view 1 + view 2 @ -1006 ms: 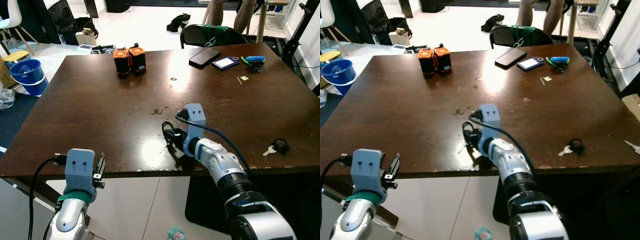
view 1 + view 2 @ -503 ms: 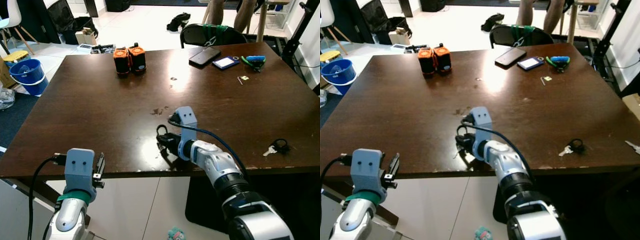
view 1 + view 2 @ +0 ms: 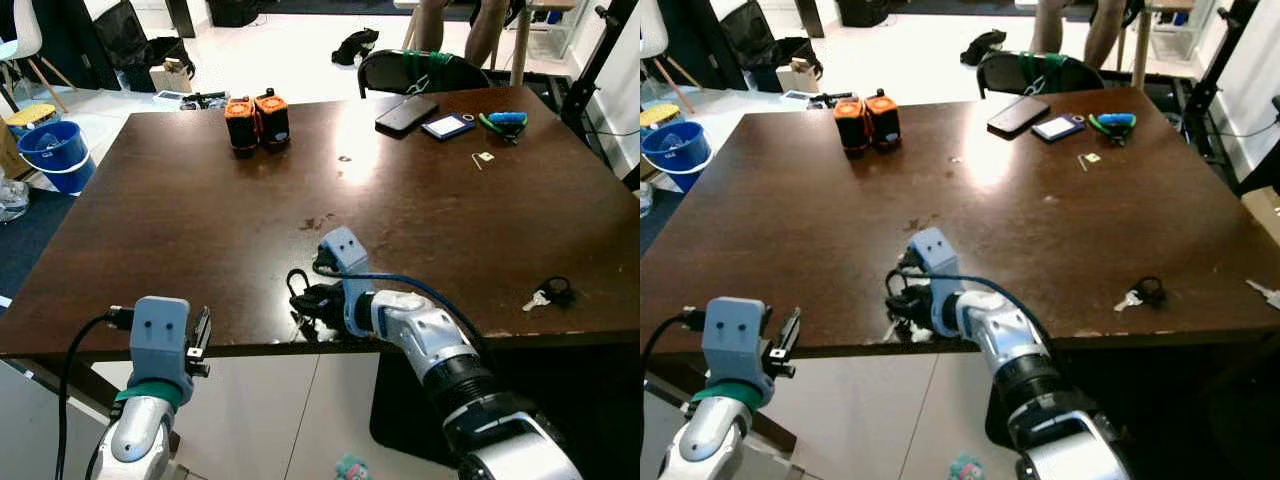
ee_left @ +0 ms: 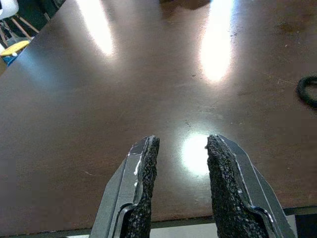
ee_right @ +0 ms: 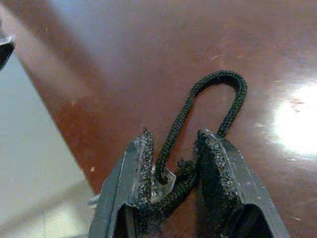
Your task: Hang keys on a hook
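Observation:
My right gripper (image 3: 303, 299) lies low over the dark wooden table (image 3: 200, 220), close to its front edge, shut on a set of keys on a black cord (image 5: 218, 89). The cord's loop sticks out past the fingertips (image 5: 143, 148), and a bit of silver key (image 5: 167, 176) shows between them. A second set of keys (image 3: 547, 293) with a black fob lies near the front right edge. My left gripper (image 3: 200, 338) hangs open just in front of the table's front left edge, with nothing between its fingers (image 4: 146, 158).
Two orange and black blocks (image 3: 257, 118) stand at the back left of the table. A phone (image 3: 408, 113), a blue card (image 3: 449, 125) and pliers (image 3: 505, 120) lie at the back right. A chair (image 3: 420, 72) and a person's legs (image 3: 460, 25) are behind. A blue bucket (image 3: 55, 150) stands on the floor to the left.
My right gripper has slid left along the table's front edge with the corded keys in it. The left arm has not moved.

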Controlling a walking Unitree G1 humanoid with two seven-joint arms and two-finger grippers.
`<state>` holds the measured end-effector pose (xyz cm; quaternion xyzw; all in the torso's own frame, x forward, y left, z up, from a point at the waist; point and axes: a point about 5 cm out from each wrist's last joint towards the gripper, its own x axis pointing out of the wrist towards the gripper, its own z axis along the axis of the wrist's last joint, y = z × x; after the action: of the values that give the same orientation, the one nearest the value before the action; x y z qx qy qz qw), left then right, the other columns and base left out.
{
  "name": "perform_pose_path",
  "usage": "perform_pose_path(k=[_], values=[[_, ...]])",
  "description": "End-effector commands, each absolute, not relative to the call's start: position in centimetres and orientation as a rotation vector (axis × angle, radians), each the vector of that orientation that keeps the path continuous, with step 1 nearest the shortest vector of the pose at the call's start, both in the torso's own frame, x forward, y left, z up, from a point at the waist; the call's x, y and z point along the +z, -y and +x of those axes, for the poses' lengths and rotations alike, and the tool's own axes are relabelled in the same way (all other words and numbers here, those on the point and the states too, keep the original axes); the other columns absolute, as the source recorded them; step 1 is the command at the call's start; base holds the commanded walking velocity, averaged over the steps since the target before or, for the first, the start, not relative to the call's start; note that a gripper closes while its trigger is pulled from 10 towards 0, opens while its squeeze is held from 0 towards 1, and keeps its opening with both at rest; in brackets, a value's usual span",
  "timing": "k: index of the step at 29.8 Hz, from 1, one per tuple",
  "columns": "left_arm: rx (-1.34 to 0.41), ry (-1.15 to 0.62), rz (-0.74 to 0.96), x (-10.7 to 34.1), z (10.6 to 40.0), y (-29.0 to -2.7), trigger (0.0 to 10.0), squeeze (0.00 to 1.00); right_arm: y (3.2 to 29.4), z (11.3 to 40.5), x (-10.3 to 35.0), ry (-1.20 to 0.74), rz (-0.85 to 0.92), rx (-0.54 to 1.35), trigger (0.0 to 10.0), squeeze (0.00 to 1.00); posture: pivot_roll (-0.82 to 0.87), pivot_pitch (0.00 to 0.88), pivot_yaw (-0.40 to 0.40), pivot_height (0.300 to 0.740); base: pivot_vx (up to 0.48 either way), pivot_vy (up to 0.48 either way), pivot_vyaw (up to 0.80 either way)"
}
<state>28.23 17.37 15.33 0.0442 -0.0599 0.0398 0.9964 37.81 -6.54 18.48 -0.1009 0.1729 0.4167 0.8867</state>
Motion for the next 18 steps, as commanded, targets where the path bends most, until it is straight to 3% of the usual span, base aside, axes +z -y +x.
perform_pose_path(k=[1,5,6,7,8,9,10,11,12,18], values=[[0.091,0.085,0.085,14.6,28.0,-17.9,10.0,0.00,7.0,37.0,15.4,-0.487,-0.253,0.860,10.0,0.00,-0.03,0.242,0.193,0.740,0.000,0.000,0.00],[0.090,0.084,0.084,14.6,28.0,-17.9,10.0,0.00,7.1,37.0,15.5,-0.476,-0.285,0.852,10.0,0.00,-0.03,0.242,0.193,0.740,0.000,0.000,0.00],[0.088,0.083,0.083,14.6,28.0,-17.9,10.0,0.00,7.3,37.1,15.7,-0.470,-0.286,0.841,7.4,0.00,-0.03,0.242,0.193,0.740,0.000,0.000,0.00],[0.088,0.083,0.083,14.6,28.0,-17.9,10.0,0.00,7.3,37.1,15.7,-0.470,-0.286,0.841,7.4,0.00,-0.03,0.242,0.193,0.740,0.000,0.000,0.00],[0.087,0.082,0.082,14.6,28.0,-17.9,10.0,0.00,7.5,37.2,15.9,-0.465,-0.281,0.827,3.9,0.00,-0.04,0.235,0.192,0.740,0.000,0.000,0.00],[0.087,0.082,0.082,14.6,28.0,-17.9,10.0,0.00,7.5,37.2,15.9,-0.465,-0.281,0.827,3.9,0.00,-0.04,0.235,0.192,0.740,0.000,0.000,0.00],[0.086,0.081,0.081,14.5,28.0,-17.9,10.0,0.00,7.7,37.3,16.0,-0.462,-0.276,0.815,1.6,0.00,-0.04,0.235,0.192,0.740,0.000,0.000,0.00],[0.086,0.081,0.081,14.5,28.0,-17.9,10.0,0.00,7.7,37.3,16.0,-0.462,-0.276,0.815,1.6,0.00,-0.04,0.235,0.192,0.740,0.000,0.000,0.00],[0.085,0.080,0.080,14.5,28.0,-17.9,10.0,0.00,7.8,37.4,16.1,-0.459,-0.272,0.806,0.0,0.00,-0.04,0.235,0.192,0.740,0.000,0.000,0.00],[0.080,0.076,0.076,14.4,28.0,-17.9,10.0,0.00,8.1,37.4,16.2,-0.459,-0.270,0.802,0.0,0.00,-0.04,0.227,0.192,0.740,0.000,0.000,0.00]])
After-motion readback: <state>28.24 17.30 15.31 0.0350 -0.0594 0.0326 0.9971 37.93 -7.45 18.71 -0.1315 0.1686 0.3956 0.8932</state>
